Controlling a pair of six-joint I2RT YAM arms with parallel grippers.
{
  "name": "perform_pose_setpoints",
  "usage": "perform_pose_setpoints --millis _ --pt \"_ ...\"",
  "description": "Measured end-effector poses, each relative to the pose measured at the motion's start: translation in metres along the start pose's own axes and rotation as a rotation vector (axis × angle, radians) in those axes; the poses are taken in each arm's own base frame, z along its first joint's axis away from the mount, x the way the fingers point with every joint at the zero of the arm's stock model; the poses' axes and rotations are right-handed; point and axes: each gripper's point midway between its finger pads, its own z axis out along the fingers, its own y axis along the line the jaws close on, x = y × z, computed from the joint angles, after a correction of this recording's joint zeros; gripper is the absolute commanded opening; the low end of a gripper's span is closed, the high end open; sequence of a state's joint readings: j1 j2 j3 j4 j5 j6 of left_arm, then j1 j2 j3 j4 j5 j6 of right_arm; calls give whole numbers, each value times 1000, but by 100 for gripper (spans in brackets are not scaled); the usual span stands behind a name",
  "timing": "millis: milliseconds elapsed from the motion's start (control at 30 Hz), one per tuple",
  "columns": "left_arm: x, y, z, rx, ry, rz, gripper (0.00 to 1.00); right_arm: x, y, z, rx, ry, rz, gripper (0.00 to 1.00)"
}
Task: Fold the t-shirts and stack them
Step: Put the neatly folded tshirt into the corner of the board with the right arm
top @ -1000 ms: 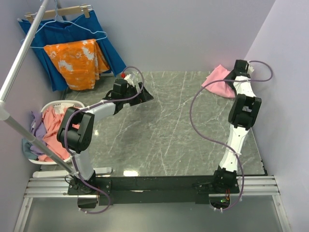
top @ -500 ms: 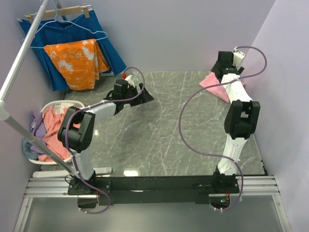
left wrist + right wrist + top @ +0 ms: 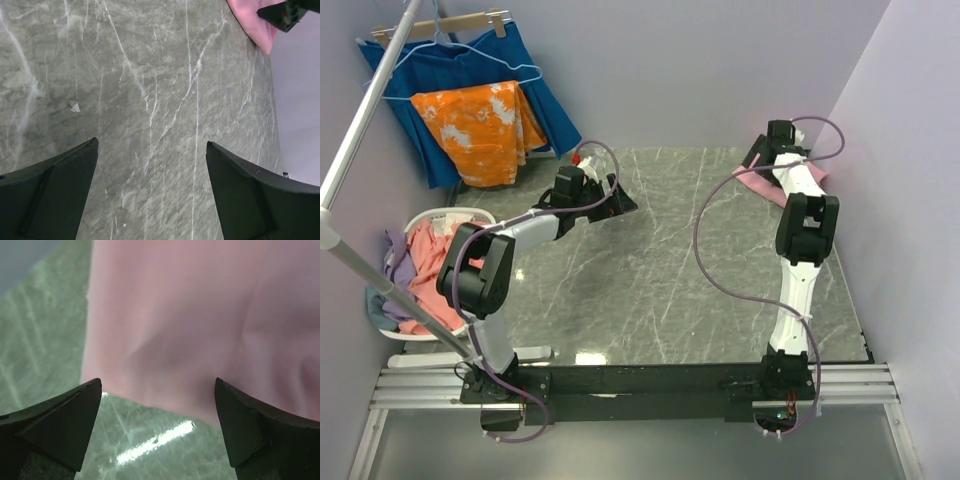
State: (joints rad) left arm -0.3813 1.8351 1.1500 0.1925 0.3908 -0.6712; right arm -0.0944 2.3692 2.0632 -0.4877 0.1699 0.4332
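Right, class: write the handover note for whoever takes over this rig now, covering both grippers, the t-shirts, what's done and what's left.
Left gripper: jaws open, empty, over bare table.
Right gripper: jaws open, holding nothing, over the edge of the light pink t-shirt.
Shirts: the pink one lies at the table's far right corner; the salmon t-shirt and lilac t-shirt are heaped in the white basket on the left.
Done: one shirt placed; how neatly it is folded is unclear.
Left: fold the basket shirts and stack them.
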Motion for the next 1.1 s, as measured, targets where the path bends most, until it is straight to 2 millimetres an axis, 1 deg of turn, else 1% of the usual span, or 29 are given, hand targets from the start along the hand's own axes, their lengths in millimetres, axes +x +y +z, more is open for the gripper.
perform_pose_setpoints --millis 67,133,200,267,333,400,433,500,567,600,633,667,700,733,767,800,867,1000,1033,1100 --pt "0 1 -2 -8 1 0 94 12 -2 13 17 51 7 100" --pt "0 1 -4 -17 -2 -1 94 19 -6 19 29 78 12 100" --pt "0 3 -8 -31 -11 -1 94 27 -12 17 26 93 14 100" --pt "0 5 -14 -53 -17 -1 94 36 -16 5 0 98 13 100" --pt "-3 4 -20 -73 -37 8 94 43 -19 -12 -25 98 11 100" --pt "-10 -1 -30 -97 -70 29 95 42 -16 -39 -67 84 0 100" --pt "-14 -4 -36 -106 -88 40 95 38 -12 -52 -87 68 -8 100" --pt "-24 -15 -51 -125 -140 70 95 19 7 -83 -153 7 -31 100" --pt "-35 -29 -68 -133 -205 103 96 1 33 -115 -225 -72 -65 100" --pt "-41 -39 -78 -134 -242 118 96 -3 44 -130 -255 -103 -82 100" --pt "-47 -46 -88 -137 -280 132 96 -2 58 -148 -293 -131 -105 100" --pt "-52 -52 -97 -141 -311 142 96 4 70 -167 -334 -151 -131 100" --pt "-55 -56 -103 -141 -331 147 96 14 80 -185 -371 -159 -158 100" --pt "-59 -63 -119 -143 -376 160 96 28 90 -201 -409 -157 -185 100" --pt "-61 -65 -129 -152 -407 163 97 42 99 -216 -449 -154 -211 100" --pt "-64 -67 -138 -159 -433 165 97 53 104 -226 -479 -147 -228 100" --pt "-67 -65 -157 -193 -484 164 96 80 111 -246 -530 -130 -273 100" --pt "-74 -55 -192 -284 -569 155 97 131 110 -282 -598 -103 -349 100" --pt "-74 -51 -200 -306 -587 150 97 140 110 -293 -622 -101 -365 100" --pt "-74 -45 -214 -347 -615 142 97 150 112 -312 -661 -112 -382 100"
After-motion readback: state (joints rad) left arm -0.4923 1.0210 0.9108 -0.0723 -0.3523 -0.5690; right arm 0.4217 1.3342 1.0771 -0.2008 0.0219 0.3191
